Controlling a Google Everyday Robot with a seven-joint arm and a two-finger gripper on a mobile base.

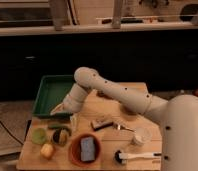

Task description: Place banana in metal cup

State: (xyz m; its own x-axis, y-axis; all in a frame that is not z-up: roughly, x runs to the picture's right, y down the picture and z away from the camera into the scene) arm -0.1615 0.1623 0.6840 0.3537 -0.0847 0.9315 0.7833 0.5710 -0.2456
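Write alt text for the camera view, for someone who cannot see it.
A white robot arm reaches down over a wooden table, its open tool hanging close to a small dark metal cup near the front left. Next to that cup sit a light-green cup, a round yellow fruit and a red bowl, with a green tray behind.

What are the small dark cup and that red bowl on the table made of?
The dark cup: dull grey sheen, likely metal. The red bowl: smooth, uniform red, probably plastic, possibly glazed ceramic. The gripper hangs between the green tray and the cup.
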